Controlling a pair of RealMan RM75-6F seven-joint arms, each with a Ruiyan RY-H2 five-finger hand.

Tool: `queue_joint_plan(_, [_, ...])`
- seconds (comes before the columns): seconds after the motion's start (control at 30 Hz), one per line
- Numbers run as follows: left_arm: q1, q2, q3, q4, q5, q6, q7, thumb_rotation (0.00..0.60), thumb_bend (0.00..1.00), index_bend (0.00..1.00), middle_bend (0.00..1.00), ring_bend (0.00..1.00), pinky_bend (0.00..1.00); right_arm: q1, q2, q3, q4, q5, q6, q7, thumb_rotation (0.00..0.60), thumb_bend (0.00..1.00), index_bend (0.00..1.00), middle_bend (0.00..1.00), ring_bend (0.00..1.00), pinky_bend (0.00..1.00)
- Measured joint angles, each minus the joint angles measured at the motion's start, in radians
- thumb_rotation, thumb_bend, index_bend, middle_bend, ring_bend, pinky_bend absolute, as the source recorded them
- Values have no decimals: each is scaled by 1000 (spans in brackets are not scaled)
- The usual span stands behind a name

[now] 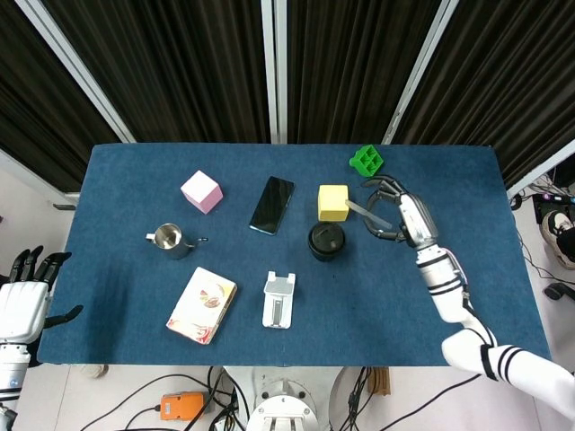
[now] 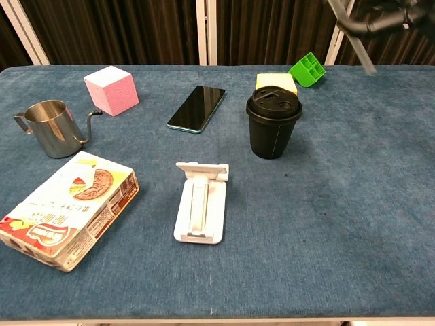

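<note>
My right hand (image 1: 401,215) is raised above the table, right of the yellow block (image 1: 333,202), and pinches a thin clear straw (image 1: 367,213) that slants across its fingers. In the chest view that right hand (image 2: 380,15) sits at the top edge with the straw (image 2: 355,37) angled down to the right. The black lidded cup (image 1: 325,241) stands just below and left of the hand; the cup (image 2: 273,124) shows mid-table in the chest view. My left hand (image 1: 23,299) hangs off the table's left edge with fingers spread, holding nothing.
On the blue table (image 1: 135,180) lie a pink cube (image 1: 201,191), a black phone (image 1: 272,205), a steel pitcher (image 1: 170,239), a snack box (image 1: 202,305), a white phone stand (image 1: 278,299) and a green block (image 1: 367,161).
</note>
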Motion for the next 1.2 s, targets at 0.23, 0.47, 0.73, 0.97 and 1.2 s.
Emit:
queue_joint_plan(0.23, [0,-1,-2,7,-5,-2,-8,600,27,153,173,5,0,31,-197,44,78,-2,101,130,600,571,715,367,252,352])
queue_joint_plan(0.47, [3,-7,0,17,-8,-5,-16,600,27,153,173,5,0,54,-369,51,263,-13,202,175,600,570,706,367,253,352])
queue_joint_plan(0.73, [4,-12,0,24,-7,-3,-25,600,27,153,173,5,0,59,-494,29,431,-18,251,283,600,570,698,367,253,350])
queue_joint_plan(0.97, [4,-15,-1,30,-9,-6,-30,600,27,153,173,5,0,53,-519,9,475,-16,243,312,600,570,698,367,253,349])
queue_joint_plan(1.2, [4,-16,-1,31,-10,-8,-30,600,26,153,173,5,0,54,-526,-1,492,-16,231,322,600,570,697,367,253,347])
